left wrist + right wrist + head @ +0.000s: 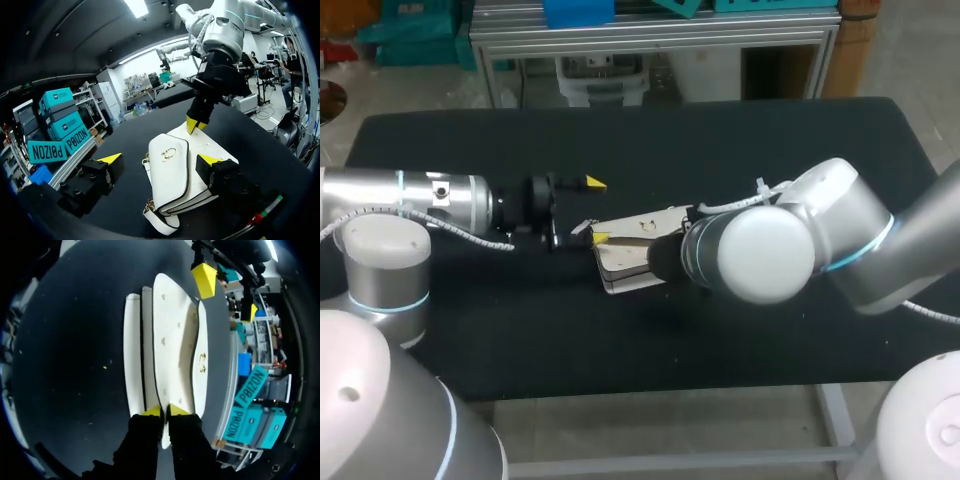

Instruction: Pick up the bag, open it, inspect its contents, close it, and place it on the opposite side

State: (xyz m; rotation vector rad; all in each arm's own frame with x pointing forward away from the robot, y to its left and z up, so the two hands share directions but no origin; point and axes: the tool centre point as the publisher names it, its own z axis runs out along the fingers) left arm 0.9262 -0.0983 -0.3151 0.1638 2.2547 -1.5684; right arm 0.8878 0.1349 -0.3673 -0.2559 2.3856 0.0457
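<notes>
The right hand [165,411] clamps one end of the white gold-clasped leather handbag [172,335], its other end partly inside the open left hand [160,160].

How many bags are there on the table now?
1. The white handbag lies at the middle of the table, one end at the open left gripper, its flap pinched by the right gripper at the other end. No other bag shows.

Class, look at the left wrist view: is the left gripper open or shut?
Open. The left gripper has its yellow tips wide apart; the white bag lies between them, and one finger stands clear of it.
</notes>
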